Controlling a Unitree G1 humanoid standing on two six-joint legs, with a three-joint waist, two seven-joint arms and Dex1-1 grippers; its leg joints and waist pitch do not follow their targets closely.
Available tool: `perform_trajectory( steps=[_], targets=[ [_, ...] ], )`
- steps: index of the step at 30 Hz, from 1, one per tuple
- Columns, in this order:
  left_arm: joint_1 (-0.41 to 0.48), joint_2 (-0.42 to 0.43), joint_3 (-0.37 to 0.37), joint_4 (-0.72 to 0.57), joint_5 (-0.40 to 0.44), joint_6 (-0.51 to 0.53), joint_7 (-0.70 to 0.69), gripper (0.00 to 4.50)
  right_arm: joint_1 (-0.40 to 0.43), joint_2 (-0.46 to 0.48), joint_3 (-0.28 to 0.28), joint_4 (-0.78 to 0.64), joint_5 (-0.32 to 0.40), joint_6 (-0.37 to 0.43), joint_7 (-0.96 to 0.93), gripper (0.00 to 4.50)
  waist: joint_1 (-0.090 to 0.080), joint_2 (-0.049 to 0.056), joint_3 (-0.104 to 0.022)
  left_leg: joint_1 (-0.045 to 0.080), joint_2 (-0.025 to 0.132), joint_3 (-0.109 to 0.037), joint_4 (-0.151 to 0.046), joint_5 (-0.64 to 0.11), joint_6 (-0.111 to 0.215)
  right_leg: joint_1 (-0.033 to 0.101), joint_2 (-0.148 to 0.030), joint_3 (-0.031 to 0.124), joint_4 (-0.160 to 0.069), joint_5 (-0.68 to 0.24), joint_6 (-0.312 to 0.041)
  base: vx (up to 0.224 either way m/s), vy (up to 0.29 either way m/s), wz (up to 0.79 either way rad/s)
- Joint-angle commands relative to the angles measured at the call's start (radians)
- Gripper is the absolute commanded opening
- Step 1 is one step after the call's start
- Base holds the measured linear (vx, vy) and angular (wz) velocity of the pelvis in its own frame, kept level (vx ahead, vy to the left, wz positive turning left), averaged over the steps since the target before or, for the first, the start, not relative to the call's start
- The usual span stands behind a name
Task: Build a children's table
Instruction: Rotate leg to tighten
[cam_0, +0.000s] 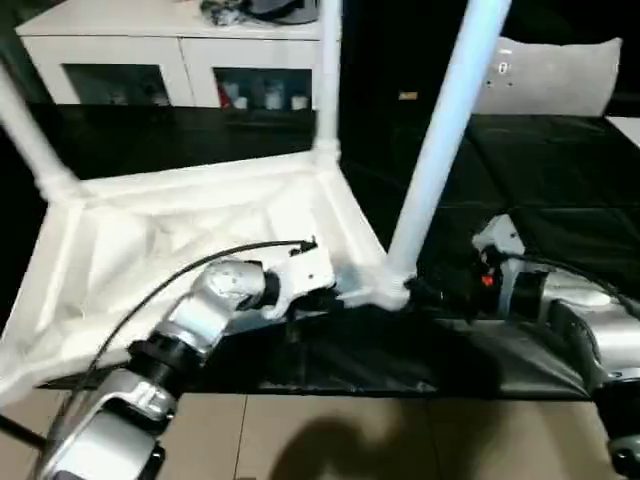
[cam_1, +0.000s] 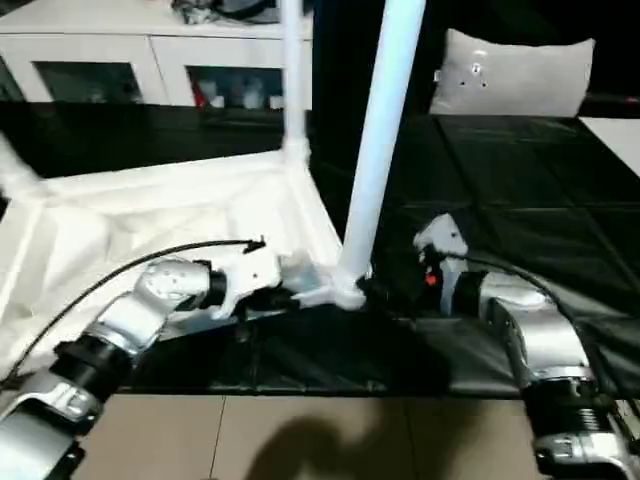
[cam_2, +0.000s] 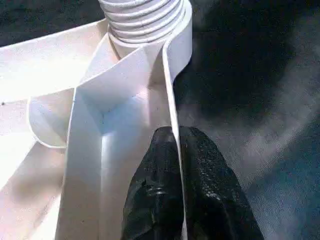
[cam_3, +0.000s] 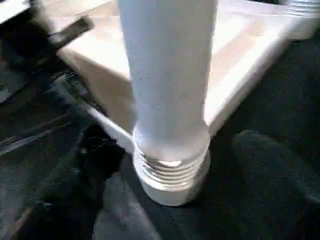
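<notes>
- The white tabletop (cam_0: 180, 240) lies upside down on a black mat (cam_0: 560, 190), so its ribbed underside faces up.
- Three white legs stand up from its corners.
- The near leg (cam_0: 440, 150) stands in the corner socket (cam_0: 385, 292) nearest the robot's right arm. It leans a little.
- In the right wrist view, the ridged screw end of this leg (cam_3: 170, 172) shows at its foot, sitting in the socket.
- Another leg (cam_0: 327, 75) stands at the far corner, behind the first one.
- A third leg (cam_0: 30, 130) rises from the far left corner.
- The left gripper (cam_2: 176, 150) is at the near edge of the tabletop, close to the near leg's socket. Its two black fingers (cam_2: 205, 170) are pinched tight on the thin side wall of the tabletop, one on each side.
- The right gripper (cam_0: 425, 292) is a little above the mat, just beside the foot of the near leg. Its fingers are well open and closing, but I cannot tell if they touch the leg.
- A white cabinet (cam_0: 170, 55) with glass doors stands behind the mat.
- A grey pillow (cam_1: 515, 75) sits at the far right.
- The floor (cam_0: 330, 440) by the robot is light tile.
</notes>
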Motion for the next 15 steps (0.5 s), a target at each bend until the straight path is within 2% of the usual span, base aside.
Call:
perform_trajectory(
  steps=[1,5,6,9,10,14,15],
  targets=[
    [-0.001,0.012,-0.056,0.007,0.014,-0.040,-0.091,0.00,-0.013,-0.008,0.023,0.003,-0.005,-0.027,0.039,3.71,0.002,-0.013,-0.058,-0.015,0.028,0.002,-0.062,-0.036,0.111,0.070,-0.070,0.066,-0.065,-0.163,-0.172,0.000,0.000,0.00],
    [0.000,0.030,-0.060,-0.003,-0.005,-0.050,-0.156,0.00,-0.028,-0.007,0.041,0.023,-0.007,-0.043,0.086,3.42,0.008,-0.014,-0.059,-0.015,0.030,0.004,-0.062,-0.033,0.102,0.070,-0.071,0.067,-0.062,-0.166,-0.176,0.000,0.000,0.00],
    [0.000,0.038,-0.063,-0.005,-0.009,-0.055,-0.179,0.00,-0.033,-0.008,0.049,0.030,-0.008,-0.048,0.106,3.31,0.009,-0.017,-0.059,-0.014,0.031,0.005,-0.061,-0.029,0.103,0.068,-0.071,0.068,-0.060,-0.151,-0.179,0.000,0.000,0.00],
    [0.000,0.050,-0.067,-0.007,-0.016,-0.061,-0.211,0.00,-0.035,-0.009,0.064,0.033,-0.004,-0.064,0.134,3.09,0.015,-0.015,-0.060,-0.012,0.033,0.006,-0.060,-0.025,0.105,0.068,-0.072,0.069,-0.058,-0.142,-0.180,0.000,0.000,0.00],
    [0.001,0.057,-0.067,-0.012,-0.021,-0.055,-0.233,0.00,-0.035,-0.006,0.072,0.033,0.001,-0.068,0.147,2.98,0.017,-0.019,-0.060,-0.013,0.032,0.007,-0.060,-0.024,0.106,0.068,-0.072,0.069,-0.058,-0.144,-0.178,0.000,0.000,0.00],
    [0.002,0.064,-0.062,-0.015,-0.020,-0.051,-0.251,0.00,-0.029,0.001,0.087,0.027,0.006,-0.064,0.168,2.68,0.019,-0.016,-0.059,-0.013,0.033,0.007,-0.061,-0.026,0.102,0.068,-0.072,0.069,-0.058,-0.157,-0.174,0.000,0.000,0.00],
    [0.002,0.064,-0.062,-0.013,-0.021,-0.052,-0.254,0.00,-0.027,0.002,0.091,0.027,0.005,-0.066,0.176,2.47,0.019,-0.017,-0.058,-0.013,0.032,0.008,-0.061,-0.032,0.098,0.068,-0.072,0.069,-0.060,-0.171,-0.168,0.000,0.000,0.00]
  ],
)
